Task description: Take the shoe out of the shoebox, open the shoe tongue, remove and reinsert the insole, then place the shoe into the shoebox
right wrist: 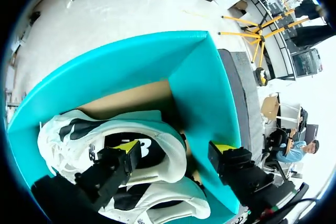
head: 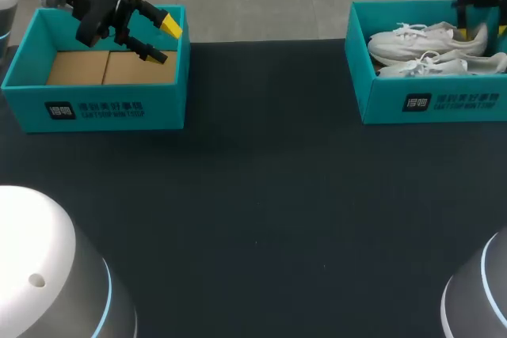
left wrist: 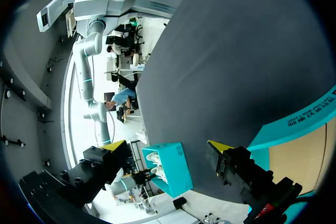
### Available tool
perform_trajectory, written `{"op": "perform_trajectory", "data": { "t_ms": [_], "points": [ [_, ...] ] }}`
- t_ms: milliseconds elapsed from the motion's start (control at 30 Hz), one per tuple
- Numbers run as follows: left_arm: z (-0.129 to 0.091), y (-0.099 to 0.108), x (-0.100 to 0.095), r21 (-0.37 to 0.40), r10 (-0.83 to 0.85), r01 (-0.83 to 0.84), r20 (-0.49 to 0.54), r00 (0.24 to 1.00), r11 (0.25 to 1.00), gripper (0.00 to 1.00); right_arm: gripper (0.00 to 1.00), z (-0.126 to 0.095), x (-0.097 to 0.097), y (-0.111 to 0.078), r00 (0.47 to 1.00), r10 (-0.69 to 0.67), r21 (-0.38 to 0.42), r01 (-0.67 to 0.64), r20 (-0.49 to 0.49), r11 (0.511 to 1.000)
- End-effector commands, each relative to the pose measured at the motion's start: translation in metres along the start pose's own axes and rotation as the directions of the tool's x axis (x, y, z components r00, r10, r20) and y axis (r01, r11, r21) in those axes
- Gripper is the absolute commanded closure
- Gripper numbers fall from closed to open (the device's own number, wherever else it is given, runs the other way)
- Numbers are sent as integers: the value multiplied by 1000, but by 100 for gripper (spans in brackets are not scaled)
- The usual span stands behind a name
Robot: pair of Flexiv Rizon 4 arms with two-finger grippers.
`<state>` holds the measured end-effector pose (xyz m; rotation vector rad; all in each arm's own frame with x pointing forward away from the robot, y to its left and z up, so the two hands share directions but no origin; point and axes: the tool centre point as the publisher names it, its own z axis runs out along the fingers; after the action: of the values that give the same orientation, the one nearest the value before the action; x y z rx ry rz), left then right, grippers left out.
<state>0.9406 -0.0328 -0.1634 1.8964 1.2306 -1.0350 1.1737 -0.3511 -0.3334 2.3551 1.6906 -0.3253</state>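
A teal shoebox (right wrist: 131, 61) fills the centre of the frame, holding two white shoes side by side. The right gripper (right wrist: 176, 149) hangs over the nearer shoe (right wrist: 157, 132), fingers spread wide: one yellow tip above its dark opening, the other beside its heel near the box wall. The second shoe (right wrist: 168, 203) lies under the gripper.

— Any writing to be seen?
— On the front wall of each teal box. The left box (head: 95, 108) has a small dark square mark, then a row of dark characters over a line of small capitals. The right box (head: 432, 103) bears the same.
— Legible?
— Too small in the head view. The left wrist view catches the capitals on the left box's wall, curved and partly cut off.
— And the shoes?
— One shoe (right wrist: 68, 129) shows a white logo on its dark inside.
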Motion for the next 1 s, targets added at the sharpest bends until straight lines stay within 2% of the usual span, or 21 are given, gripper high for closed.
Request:
{"op": "perform_trajectory", "data": {
  "t_ms": [33, 233, 600, 900, 1000],
  "points": [
    [-1, 0, 0, 2, 1, -1, -2, 1000, 1000, 0, 0, -21, -6, -12, 1000, 2, -12, -2, -16, 1000],
    [-1, 0, 0, 2, 1, -1, -2, 1000, 1000, 0, 0, -49, -5, -25, 998, -4, -31, 2, -61, 1000],
    [-1, 0, 0, 2, 1, -1, -2, 1000, 1000, 0, 0, -97, -3, -63, 984, -52, -77, 39, -171, 996],
    [-1, 0, 0, 2, 1, -1, -2, 1000, 1000, 0, 0, -112, 2, -98, 970, -81, -86, 62, -231, 994],
    [-1, 0, 0, 2, 1, -1, -2, 1000, 1000, 0, 0, -112, 2, -98, 970, -81, -86, 62, -231, 994]
  ]
}}
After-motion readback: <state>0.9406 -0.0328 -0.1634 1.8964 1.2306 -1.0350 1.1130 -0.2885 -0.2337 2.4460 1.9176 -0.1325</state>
